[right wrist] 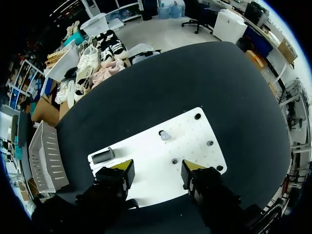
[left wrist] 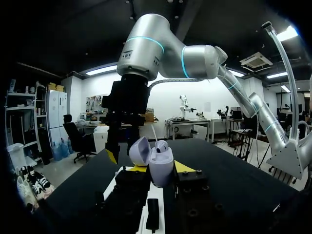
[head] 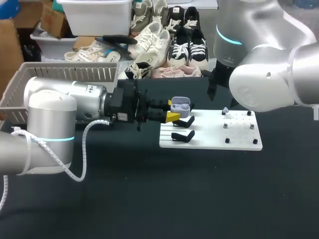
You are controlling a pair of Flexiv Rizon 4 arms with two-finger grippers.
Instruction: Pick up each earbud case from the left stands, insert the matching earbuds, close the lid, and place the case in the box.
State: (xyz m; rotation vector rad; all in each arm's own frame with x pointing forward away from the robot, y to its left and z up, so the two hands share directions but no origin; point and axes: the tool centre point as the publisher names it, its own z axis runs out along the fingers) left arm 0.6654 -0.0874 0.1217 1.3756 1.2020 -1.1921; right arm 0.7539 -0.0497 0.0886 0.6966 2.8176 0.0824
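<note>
My left gripper [head: 174, 113] is shut on a lavender earbud case [head: 179, 105] and holds it upright over the left end of the white board [head: 209, 139], above two black stands [head: 183, 135]. In the left wrist view the case [left wrist: 161, 165] sits between the yellow tips with its lid [left wrist: 140, 151] swung open and an earbud [left wrist: 162, 145] inside. My right arm [head: 259, 84] hangs over the board's far side. Its gripper [right wrist: 157, 170] looks straight down, open and with nothing between its fingers. A loose grey earbud [right wrist: 165, 135] rests on the board [right wrist: 146, 170] ahead of those fingers, the same earbud [head: 225, 110] showing near the board's back edge.
A slatted grey basket [head: 60, 74] stands at the table's back left, behind my left arm. Several small black pegs [head: 227, 140] dot the right half of the board. Bare dark tabletop stretches in front of the board.
</note>
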